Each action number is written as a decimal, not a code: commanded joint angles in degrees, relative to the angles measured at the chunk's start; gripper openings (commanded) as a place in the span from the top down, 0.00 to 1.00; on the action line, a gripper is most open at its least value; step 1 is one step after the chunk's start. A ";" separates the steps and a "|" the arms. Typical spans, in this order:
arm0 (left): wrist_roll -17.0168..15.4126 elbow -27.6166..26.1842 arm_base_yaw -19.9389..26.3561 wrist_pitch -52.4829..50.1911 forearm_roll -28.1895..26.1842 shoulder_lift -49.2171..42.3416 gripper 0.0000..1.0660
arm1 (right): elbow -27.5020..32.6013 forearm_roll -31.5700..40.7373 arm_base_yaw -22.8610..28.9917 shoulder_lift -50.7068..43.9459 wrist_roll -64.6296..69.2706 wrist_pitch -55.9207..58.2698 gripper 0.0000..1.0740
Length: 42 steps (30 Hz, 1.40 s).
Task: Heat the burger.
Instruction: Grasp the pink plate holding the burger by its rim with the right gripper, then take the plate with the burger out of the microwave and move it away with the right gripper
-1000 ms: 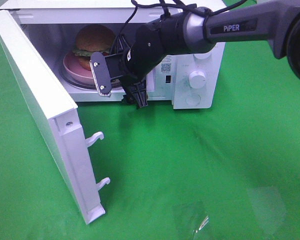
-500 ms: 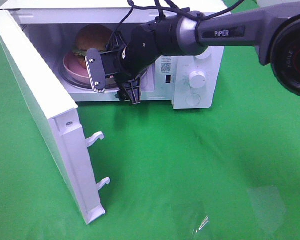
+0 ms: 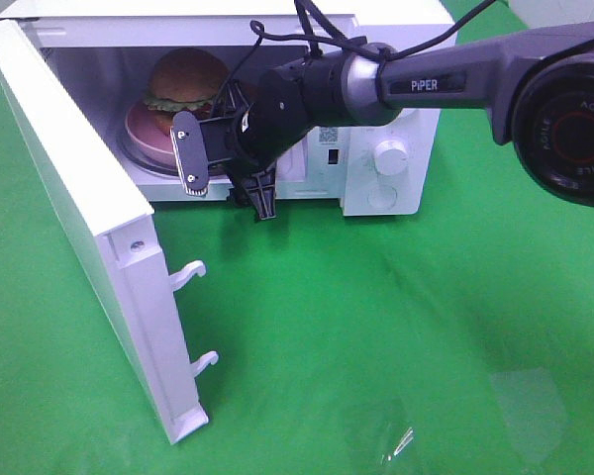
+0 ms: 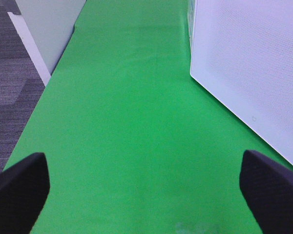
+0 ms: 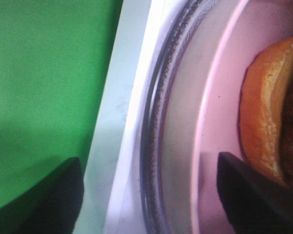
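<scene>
The right gripper has been moved left, closer to the microwave opening. Its fingers are spread, holding nothing. The burger is seen inside on the pink plate, upper left.

Microwave stands on the green table, door swung fully open toward the left. Inside, the burger sits on a pink plate on the glass turntable. Right arm reaches in from the right; its hand is at the cavity mouth, just in front of the plate, fingers spread, holding nothing.
</scene>
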 commanded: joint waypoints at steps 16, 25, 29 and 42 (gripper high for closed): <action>0.00 0.06 0.06 -0.17 0.23 -1.03 0.08 | -0.40 2.18 0.17 -1.89 -0.11 4.18 1.00; 0.00 0.06 0.06 -0.17 0.23 -1.03 0.08 | -0.40 6.25 0.80 -3.67 -3.95 11.46 1.00; 0.00 0.06 0.06 -0.17 0.23 -1.03 0.08 | -0.40 11.12 1.43 -5.04 -9.91 17.93 1.00; 0.00 0.06 0.06 -0.17 0.17 -1.03 0.08 | 10.60 7.33 1.32 -12.38 -14.09 12.95 1.00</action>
